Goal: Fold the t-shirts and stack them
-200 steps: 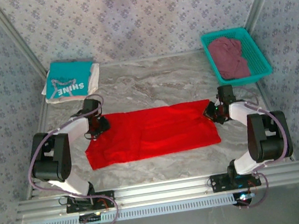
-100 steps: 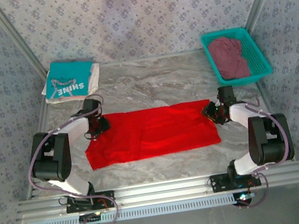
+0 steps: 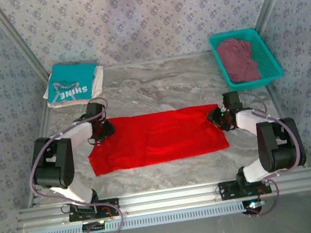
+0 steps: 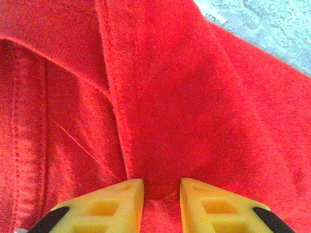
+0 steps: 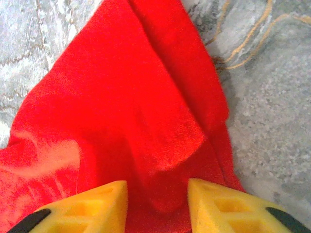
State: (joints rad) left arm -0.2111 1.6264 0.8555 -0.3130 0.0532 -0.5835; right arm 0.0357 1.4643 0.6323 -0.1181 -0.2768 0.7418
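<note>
The bright red t-shirt (image 3: 158, 136) lies folded into a long band across the middle of the table. My left gripper (image 3: 104, 129) sits at its upper left corner; in the left wrist view my left gripper (image 4: 162, 187) is part open over the red cloth (image 4: 194, 97), with a gap between the fingers. My right gripper (image 3: 216, 115) is at the upper right corner. In the right wrist view my right gripper (image 5: 158, 191) stands open, a raised fold of red cloth (image 5: 121, 107) lying between the fingers without touching them. The teal "SHINE" t-shirt (image 3: 70, 85) lies folded on the white one (image 3: 98, 78) at the back left.
A teal basket (image 3: 275, 62) at the back right holds the crumpled maroon t-shirt (image 3: 239, 58). Patterned walls close in the table on three sides. Bare marble table (image 3: 157, 90) lies behind the red shirt and a strip in front of it.
My right gripper has opened and shifted a little left over the red shirt's right corner. The left gripper stays part open and has not moved.
</note>
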